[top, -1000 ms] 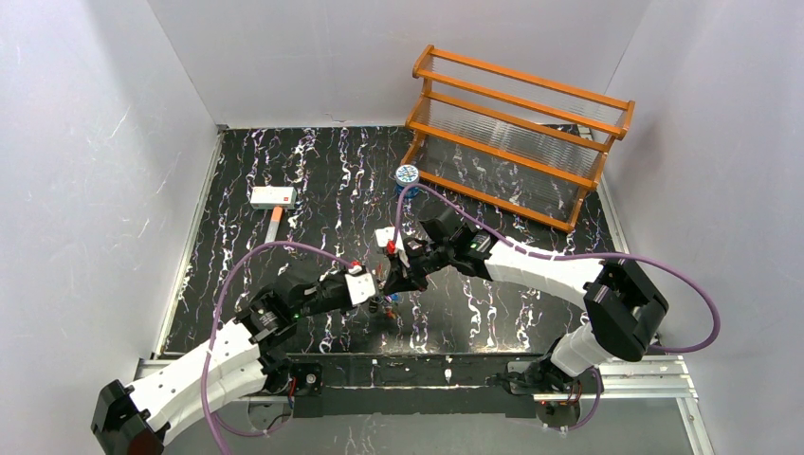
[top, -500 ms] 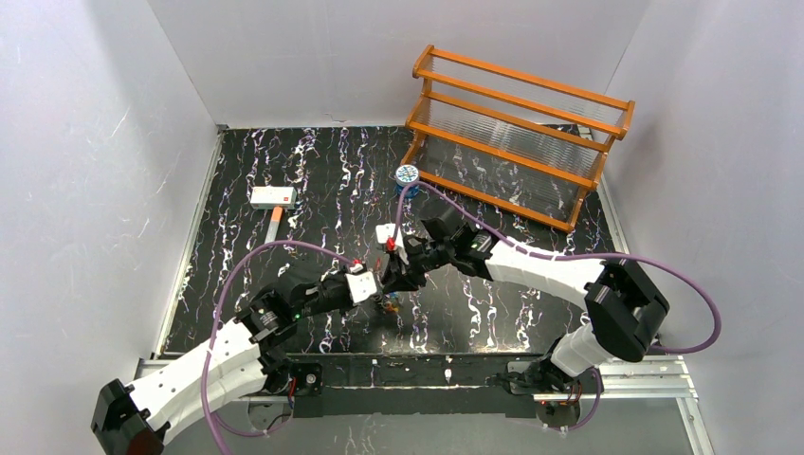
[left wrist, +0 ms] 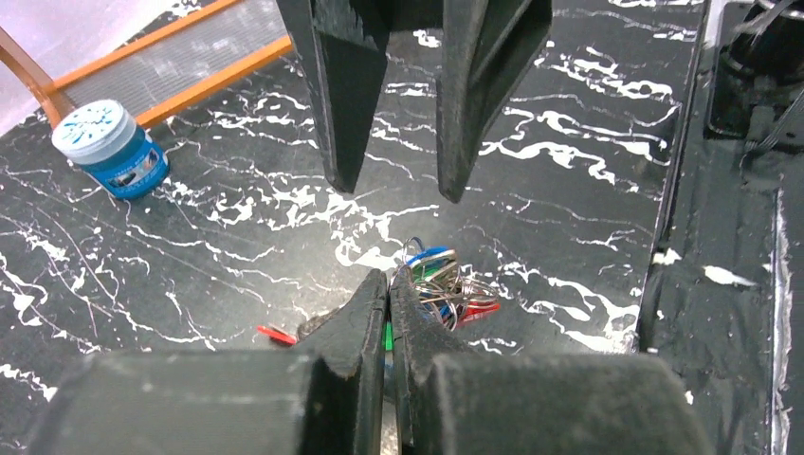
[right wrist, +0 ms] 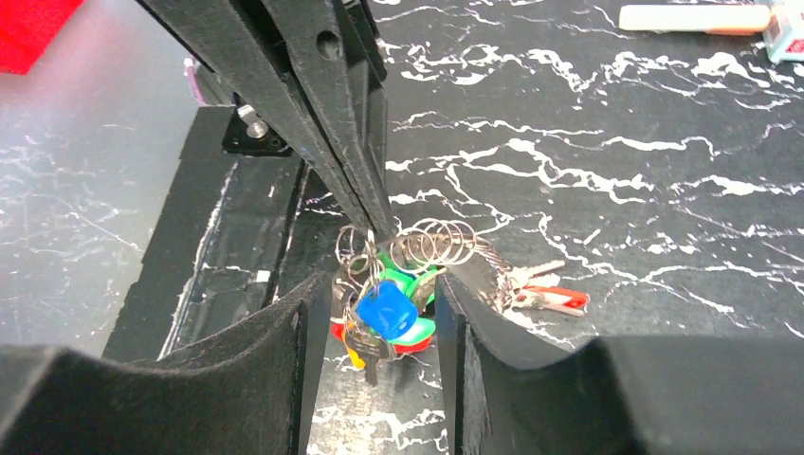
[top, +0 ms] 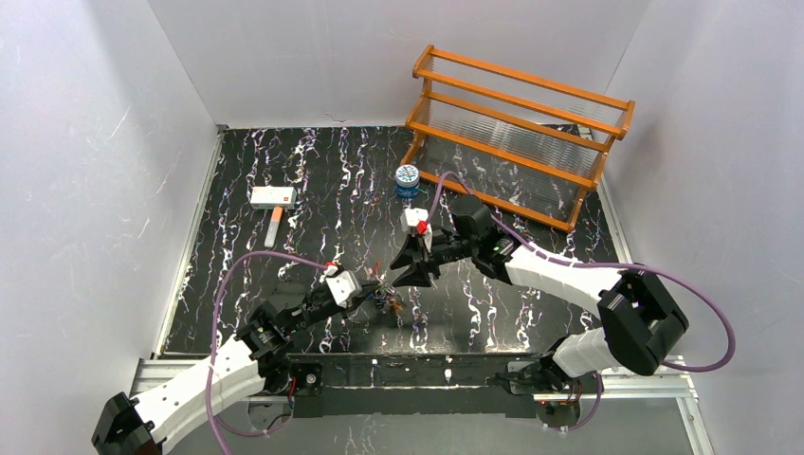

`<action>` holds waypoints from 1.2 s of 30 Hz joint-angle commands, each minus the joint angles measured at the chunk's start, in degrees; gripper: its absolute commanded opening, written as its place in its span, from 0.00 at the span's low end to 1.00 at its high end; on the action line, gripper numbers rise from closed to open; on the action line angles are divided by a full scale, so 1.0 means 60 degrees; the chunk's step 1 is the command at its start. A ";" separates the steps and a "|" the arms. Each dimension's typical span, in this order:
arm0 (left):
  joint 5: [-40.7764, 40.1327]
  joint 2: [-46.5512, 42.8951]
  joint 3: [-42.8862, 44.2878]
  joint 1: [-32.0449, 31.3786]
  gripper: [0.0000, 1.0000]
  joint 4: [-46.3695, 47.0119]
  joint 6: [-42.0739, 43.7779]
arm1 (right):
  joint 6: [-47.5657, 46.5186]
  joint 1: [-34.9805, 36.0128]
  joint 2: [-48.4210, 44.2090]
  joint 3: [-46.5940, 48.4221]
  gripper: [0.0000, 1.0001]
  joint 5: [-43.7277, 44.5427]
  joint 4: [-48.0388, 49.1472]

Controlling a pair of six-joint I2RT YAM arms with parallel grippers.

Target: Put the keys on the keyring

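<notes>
My left claw (left wrist: 389, 277) clamps the keyring (right wrist: 446, 242).
I see the right claw (left wrist: 396, 190) with jaws apart, short of the keys (right wrist: 387, 308).

An orange wooden rack (top: 517, 133) with ribbed clear panels between its rails stands at the back right of a black tabletop (top: 313, 180) veined with white. 1 small round blue tin (top: 408, 180) with a white patterned lid sits just beside the rack's front left foot. Well to the left of the rack lies 1 white box, with a pale stick, orange at the box end, lying against it towards the near edge. White walls (top: 95, 142) rise behind and beside the rack.
</notes>
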 commanded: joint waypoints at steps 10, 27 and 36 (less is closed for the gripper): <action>0.0391 0.0016 0.0024 0.0011 0.00 0.1335 -0.0215 | 0.0280 0.0001 0.0604 0.0236 0.36 -0.0911 0.0707; 0.0416 -0.0056 0.0178 0.0009 0.00 0.1314 -0.0235 | 0.0092 0.0002 0.1104 0.0218 0.01 -0.1075 0.0553; 0.0384 -0.0100 0.0191 0.0009 0.00 0.1442 -0.0287 | -0.0015 -0.0006 0.1194 -0.0093 0.01 -0.1275 0.0945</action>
